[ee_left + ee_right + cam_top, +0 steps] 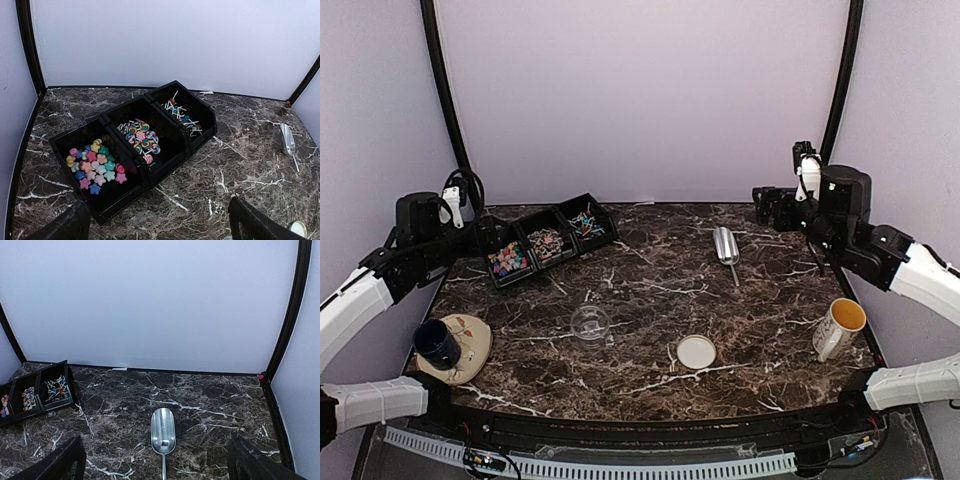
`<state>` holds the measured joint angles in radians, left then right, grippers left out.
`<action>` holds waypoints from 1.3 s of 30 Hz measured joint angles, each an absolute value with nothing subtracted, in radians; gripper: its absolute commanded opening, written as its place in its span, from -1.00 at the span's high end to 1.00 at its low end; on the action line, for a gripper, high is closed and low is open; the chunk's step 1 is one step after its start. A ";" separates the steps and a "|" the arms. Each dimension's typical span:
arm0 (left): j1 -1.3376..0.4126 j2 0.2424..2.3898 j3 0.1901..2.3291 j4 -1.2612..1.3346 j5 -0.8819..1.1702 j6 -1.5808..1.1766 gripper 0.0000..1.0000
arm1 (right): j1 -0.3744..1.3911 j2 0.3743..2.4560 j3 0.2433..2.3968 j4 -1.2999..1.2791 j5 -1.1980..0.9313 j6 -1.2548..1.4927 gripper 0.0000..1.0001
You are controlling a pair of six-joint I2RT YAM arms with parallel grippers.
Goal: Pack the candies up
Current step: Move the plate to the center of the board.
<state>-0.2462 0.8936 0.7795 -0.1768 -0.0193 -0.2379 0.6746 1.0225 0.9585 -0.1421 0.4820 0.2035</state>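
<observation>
The left hand (pixel 157 207) gapes wide and empty; just ahead of it the candies (pixel 97 167) lie in black bins (pixel 122 200). Tiny, light and hard, they would likely skitter from a pinch, so better scooped. The right hand (pixel 155 445), equally wide and empty, faces the scoop (pixel 163 430) on the counter (pixel 215 405).

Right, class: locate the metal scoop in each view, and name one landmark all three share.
Top external: metal scoop right of centre, towards the back.
Left wrist: metal scoop at the right edge.
Right wrist: metal scoop bottom centre, handle nearest.
Shared landmark: the row of black candy bins.
</observation>
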 measured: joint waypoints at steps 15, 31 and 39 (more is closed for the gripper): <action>-0.160 0.995 0.785 -0.196 -0.137 -0.280 -0.98 | 0.675 1.065 0.736 0.057 0.551 0.176 -0.96; -0.066 1.229 0.908 -0.281 -0.188 -0.409 -0.97 | 0.675 1.076 0.689 0.134 0.556 0.207 -0.96; -0.055 1.423 1.026 -0.246 -0.139 -0.500 -0.87 | 0.675 1.040 0.635 0.143 0.551 0.246 -0.96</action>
